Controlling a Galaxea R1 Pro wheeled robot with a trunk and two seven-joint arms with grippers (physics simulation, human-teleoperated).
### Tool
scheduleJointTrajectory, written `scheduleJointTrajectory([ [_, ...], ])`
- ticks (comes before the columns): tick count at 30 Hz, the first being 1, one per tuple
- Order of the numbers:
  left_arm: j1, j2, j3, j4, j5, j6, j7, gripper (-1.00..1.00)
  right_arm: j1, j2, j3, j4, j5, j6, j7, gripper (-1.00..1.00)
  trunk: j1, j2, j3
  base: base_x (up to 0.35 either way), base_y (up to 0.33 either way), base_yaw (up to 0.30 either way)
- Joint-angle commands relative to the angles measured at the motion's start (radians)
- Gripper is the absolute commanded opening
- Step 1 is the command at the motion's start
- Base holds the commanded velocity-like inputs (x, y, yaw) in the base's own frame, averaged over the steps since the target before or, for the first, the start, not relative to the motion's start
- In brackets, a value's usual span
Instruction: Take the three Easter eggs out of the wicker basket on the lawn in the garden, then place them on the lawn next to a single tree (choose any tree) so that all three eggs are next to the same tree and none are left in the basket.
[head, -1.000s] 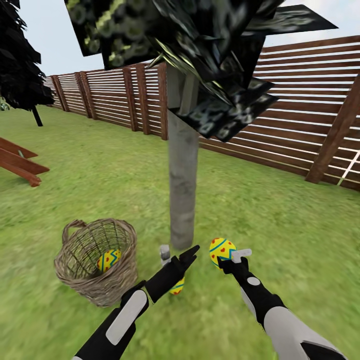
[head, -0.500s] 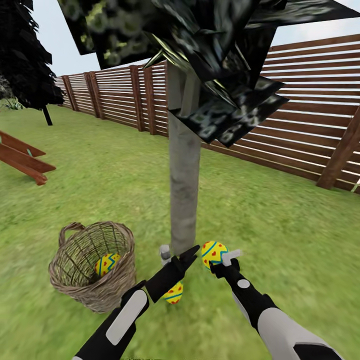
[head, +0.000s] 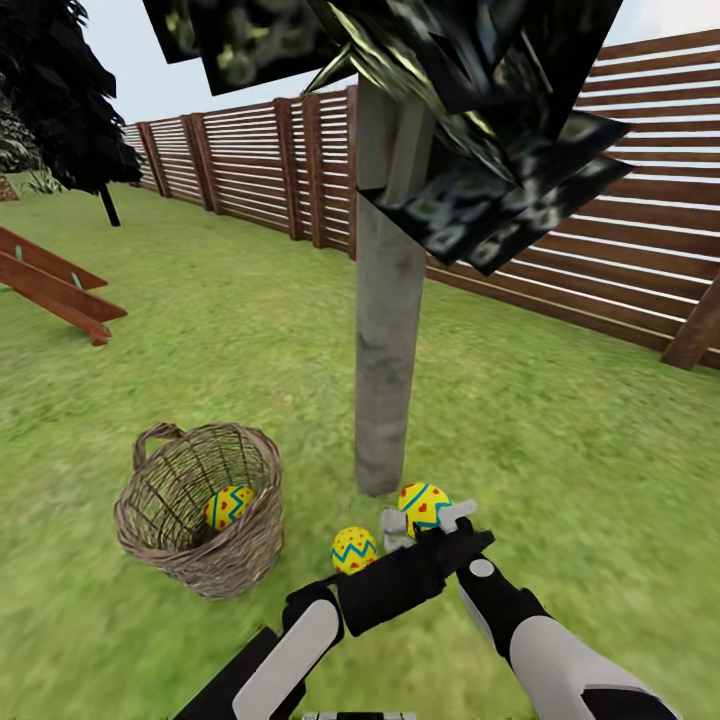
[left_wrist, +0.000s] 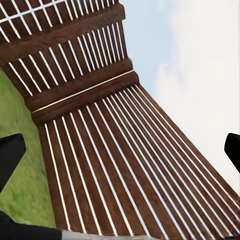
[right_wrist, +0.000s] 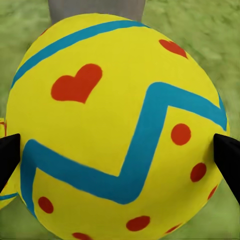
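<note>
The pale grey trunk of the tree (head: 389, 330) rises from the lawn (head: 560, 440) in the middle of the head view. Left of it stands the wicker basket (head: 250, 545) with one Easter egg (head: 228, 506) inside. A second egg (head: 354, 549) lies on the grass near the trunk's foot. My right gripper (head: 426, 514) is shut on the third egg (head: 422, 503) just right of the trunk's base; that egg (right_wrist: 120, 125) sits between the dark fingertips (right_wrist: 227, 155). My left gripper (head: 474, 545) reaches across in front of the right forearm, open and holding nothing (left_wrist: 120, 155).
A brown slatted fence (head: 620, 270) runs behind the tree. Wooden beams of a play structure (head: 55, 290) lie at the left, and a dark thin-stemmed tree (head: 70, 100) stands at the far left. Dark leaf clusters (head: 480, 120) hang overhead.
My left arm has swung right, crossing in front of the right forearm and uncovering the egg on the grass. The right gripper with its egg has eased closer to the trunk's foot. The camera shifted slightly.
</note>
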Motion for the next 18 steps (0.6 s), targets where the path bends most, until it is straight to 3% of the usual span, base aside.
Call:
scheduleJointTrajectory([
  [1,-0.001,0.0,-0.008,-0.013,0.011,0.008,-0.001,1.0,-0.001,0.001,-0.005,0.001,0.006,-0.002,0.002,-1.0,0.0,-0.001,-0.005,0.0,0.0,0.0],
  [6,-0.001,0.001,-0.016,-0.046,0.011,0.01,-0.001,1.0,-0.001,0.001,-0.006,0.001,0.006,-0.005,0.002,-1.0,0.002,-0.002,-0.024,0.0,0.0,0.0],
  [10,-0.001,0.0,-0.046,-0.053,0.009,0.009,0.004,1.0,-0.001,0.003,-0.005,0.003,0.005,-0.002,0.002,-1.0,0.004,-0.003,-0.04,0.0,0.0,0.0],
  [18,-0.001,0.001,-0.048,-0.054,0.01,0.01,0.005,1.0,0.0,0.013,-0.004,0.057,0.005,0.003,-0.023,-1.0,0.008,-0.005,-0.07,0.0,0.0,0.0],
])
